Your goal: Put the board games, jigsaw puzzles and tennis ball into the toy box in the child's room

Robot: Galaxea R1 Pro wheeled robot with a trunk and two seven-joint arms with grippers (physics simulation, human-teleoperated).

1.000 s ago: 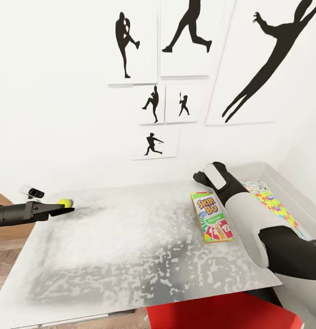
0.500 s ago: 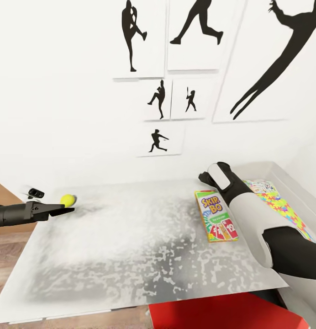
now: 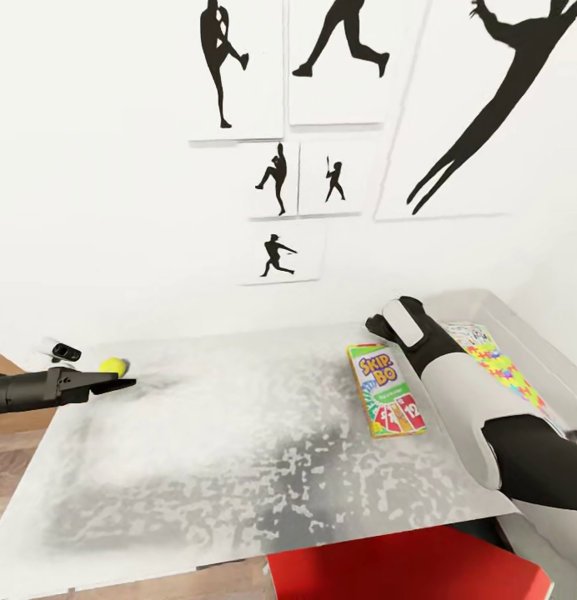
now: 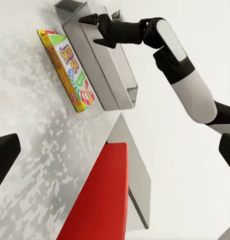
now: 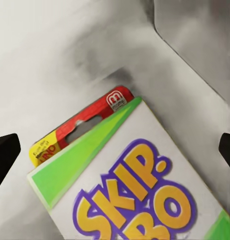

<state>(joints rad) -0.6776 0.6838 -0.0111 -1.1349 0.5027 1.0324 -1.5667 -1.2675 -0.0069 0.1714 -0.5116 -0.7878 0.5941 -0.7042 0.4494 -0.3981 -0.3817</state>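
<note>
Table: SKIP-BO box beside toy box | tennis ball by left fingers | right fingers spread, empty; left unclear

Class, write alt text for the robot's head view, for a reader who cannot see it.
A SKIP-BO game box lies flat on a pale grey table, beside the robot's right arm, whose forearm reaches toward a light grey toy box holding a jigsaw puzzle. At the table's far left, the left tool is close to a tennis ball. Black baseball-player silhouette pictures hang on the white wall.

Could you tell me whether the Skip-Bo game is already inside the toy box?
No, the Skip-Bo game lies flat on the table, just outside the toy box, beside its near wall.
</note>
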